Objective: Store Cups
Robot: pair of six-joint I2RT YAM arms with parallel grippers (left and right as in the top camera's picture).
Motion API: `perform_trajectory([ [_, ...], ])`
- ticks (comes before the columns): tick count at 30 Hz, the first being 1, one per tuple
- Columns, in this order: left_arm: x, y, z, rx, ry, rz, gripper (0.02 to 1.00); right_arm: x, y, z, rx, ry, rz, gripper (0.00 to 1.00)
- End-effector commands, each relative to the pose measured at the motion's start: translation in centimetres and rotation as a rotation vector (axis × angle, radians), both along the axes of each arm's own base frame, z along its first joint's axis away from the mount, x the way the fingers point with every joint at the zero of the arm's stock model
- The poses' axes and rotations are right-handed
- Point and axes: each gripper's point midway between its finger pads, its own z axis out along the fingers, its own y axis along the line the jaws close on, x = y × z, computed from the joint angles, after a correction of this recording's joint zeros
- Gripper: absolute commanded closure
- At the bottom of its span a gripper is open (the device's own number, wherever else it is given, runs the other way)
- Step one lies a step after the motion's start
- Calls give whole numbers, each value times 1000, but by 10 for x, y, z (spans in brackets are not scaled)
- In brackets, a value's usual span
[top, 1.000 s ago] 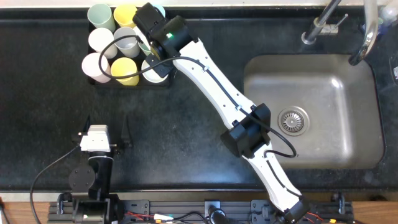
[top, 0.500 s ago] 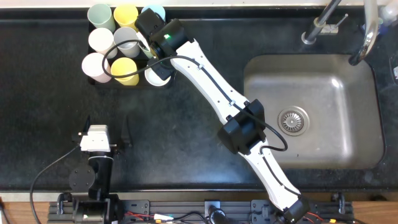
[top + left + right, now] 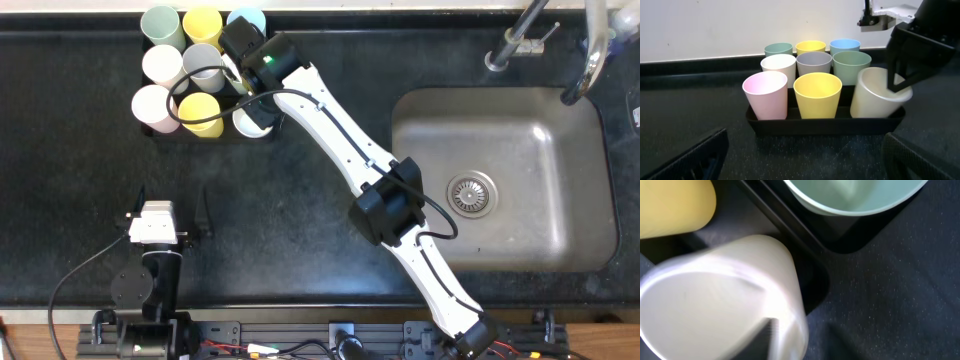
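A black tray [image 3: 825,125] at the back left of the counter holds several pastel cups, among them a pink one [image 3: 766,95] and a yellow one [image 3: 817,95] in the front row. A cream cup [image 3: 880,95] leans tilted in the tray's front right slot. My right gripper [image 3: 900,75] is open around its rim. From above, the right gripper [image 3: 243,92] reaches across to the tray [image 3: 262,137] with the cream cup [image 3: 250,118] under it. In the right wrist view, the cream cup [image 3: 725,300] sits beside a green cup [image 3: 850,195]. My left gripper [image 3: 172,202] rests open near the front left, facing the tray from a distance.
A steel sink [image 3: 500,180] with a faucet [image 3: 520,40] takes up the right side of the dark counter [image 3: 300,230]. A pale wall [image 3: 715,25] runs right behind the tray. The right arm's links cross the counter diagonally from the front right.
The right gripper has shifted slightly toward the tray's front right corner, carrying the cream cup down into the slot. The left arm has not moved.
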Motion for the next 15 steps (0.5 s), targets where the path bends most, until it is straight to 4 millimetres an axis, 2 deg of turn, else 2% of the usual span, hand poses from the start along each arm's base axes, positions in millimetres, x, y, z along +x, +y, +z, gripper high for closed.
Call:
perform_trajectory([
  [1,0,0,1,19,-4,0,20,7,5,-2,23,-14,-4,5],
  [6,0,0,1,19,-4,0,20,25,-5,14,39,-76,-102,3],
  [12,0,0,1,19,-4,0,20,60,-23,66,112,-221,-201,3],
  [15,0,0,1,19,-4,0,20,77,-42,102,151,-313,-255,5],
])
